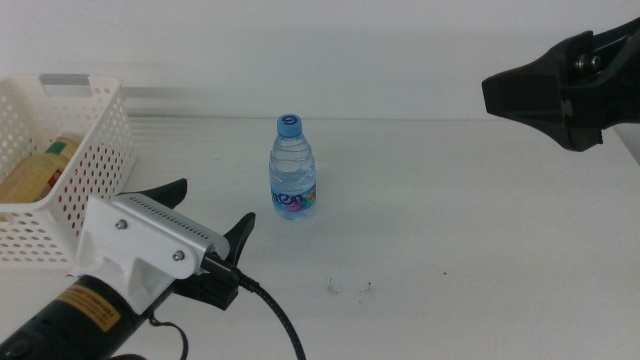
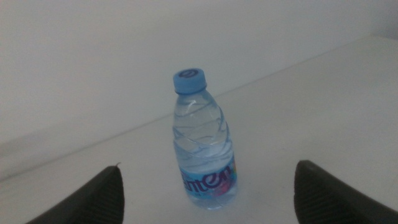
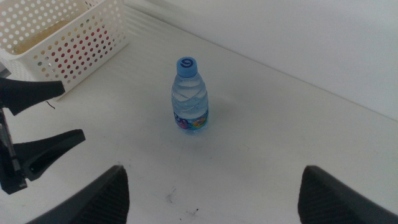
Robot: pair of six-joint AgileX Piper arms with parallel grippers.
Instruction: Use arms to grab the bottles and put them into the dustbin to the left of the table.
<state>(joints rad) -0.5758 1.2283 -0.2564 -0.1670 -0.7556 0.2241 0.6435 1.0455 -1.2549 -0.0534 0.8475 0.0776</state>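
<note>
Middle view: left gripper [image 1: 213, 212] at lower left of frame, white housing and black cable behind it, the two dark prongs spread wide and holding nothing, aimed toward frame centre. Bare white table [image 1: 450, 250] ahead of it, a few dark specks low in the frame.

Mid-distance, centre of frame: small clear water bottle [image 1: 293, 181], blue cap, standing upright, apart from both grippers. Left wrist view shows it square between the open prongs but short of them, label band at the foot.

Left edge: white perforated dustbin [image 1: 95, 150] on the table, grey rim handle at its far side. Yellow-drink bottle [image 1: 35, 170] already lies inside; something red shows through the holes, can't say what.

Upper right: right gripper [image 1: 530, 92] held high above the table. Right wrist view shows its prongs apart too, nothing in them, looking down on bottle and dustbin.

Handling, my read: the bottle looks full, so modest weight; thin ribbed plastic, gives under squeeze, likely smooth. Narrow base, easy to knock over on approach. Best hold probably across the ribbed body above the label, below the shoulder, with moderate closing force.
</note>
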